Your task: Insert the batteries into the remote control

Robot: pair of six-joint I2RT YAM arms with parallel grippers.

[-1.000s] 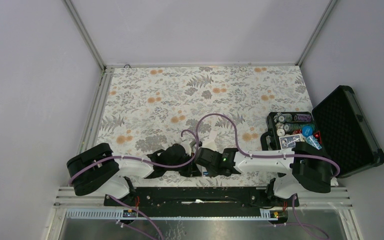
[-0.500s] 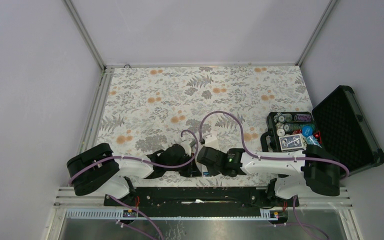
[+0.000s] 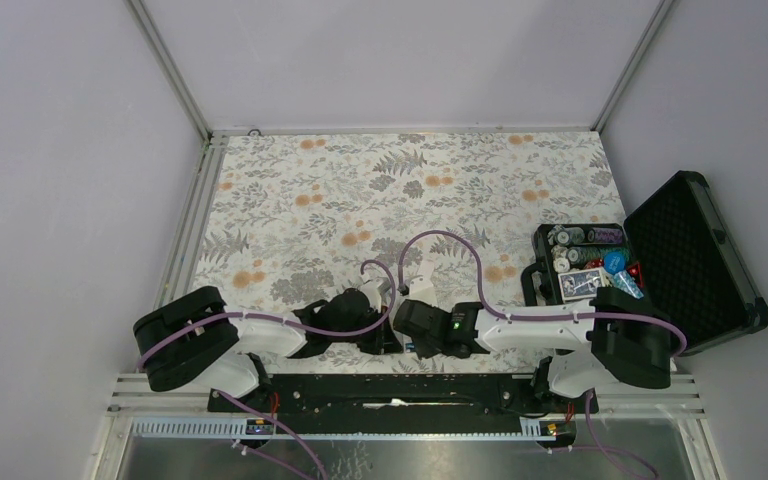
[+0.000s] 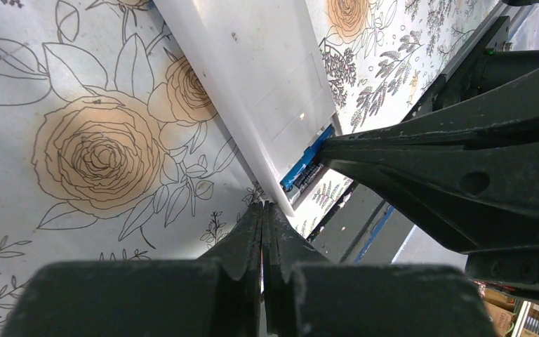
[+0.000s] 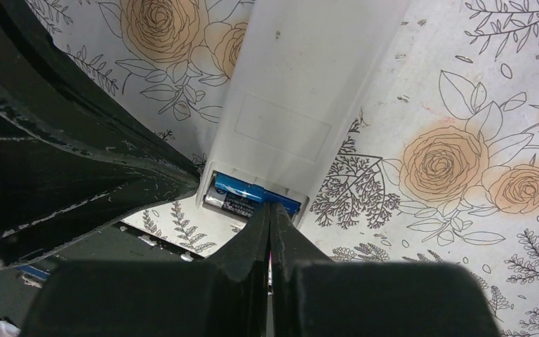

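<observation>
Near edge, 6 o'clock: my left gripper [image 4: 263,208] has its fingers pressed together on nothing, tips against the long side of the small white plastic remote control [image 5: 302,77] near its near corner. My right gripper [image 5: 270,210] is pinched together too, also empty, tips at the open bay in the remote's near end.

The slim bright blue batteries [image 5: 242,193]: blue shows in that bay, dark label below it. I can't tell if it's one cell or two. No cover in view.

Change: half a second ago the right arm's shoulder swung out toward 3 o'clock; it's now back in, wrist barely shifted. The remote sits where it was, back up. I read this as a nudge stroke on the cell end: seating likely close, not confirmed.

Beyond, the remote lies on the floral-print cloth [image 3: 360,190], roses and grey leaves, flat. At 3 o'clock an open black foam-lined case [image 3: 695,260] holds chip stacks [image 3: 580,245] and a card deck. At 12, plain pale lilac walls [image 3: 390,60] with aluminium corner posts.
</observation>
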